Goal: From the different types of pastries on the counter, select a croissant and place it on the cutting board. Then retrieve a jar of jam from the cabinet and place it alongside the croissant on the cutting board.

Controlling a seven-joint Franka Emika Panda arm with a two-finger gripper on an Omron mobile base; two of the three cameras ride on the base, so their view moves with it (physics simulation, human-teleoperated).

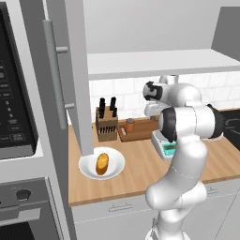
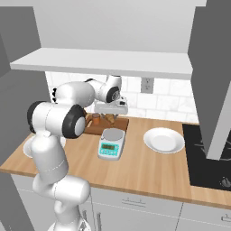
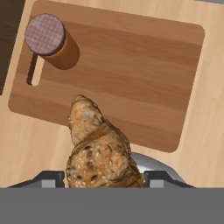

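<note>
The cutting board [image 3: 118, 70] is the landmark here, lying on the counter [image 1: 140, 173] near the tiled back wall, and the gripper [image 3: 104, 175] hangs above its near edge with the croissant [image 3: 98, 146] pinched between its two dark finger tips. In the hand view the golden-brown, seeded pastry fills the space between the tips and its pointed end reaches over the board's near edge. The jar of jam [image 3: 50, 41] stands upright on the board, at the end with the handle slot, well apart from the croissant. Just in front of the board sits a small kitchen scale [image 2: 111, 143], and beyond it, further from the board, a bare white plate [image 2: 164, 140] rests on the wood. On the other side of the board stands a knife block [image 1: 106, 121], and further forward from it a white bowl [image 1: 89, 168] holds the smooth orange-yellow roll [image 1: 102, 163]. The tall grey door of the cabinet [image 1: 70, 70] hangs open above that bowl.
</note>
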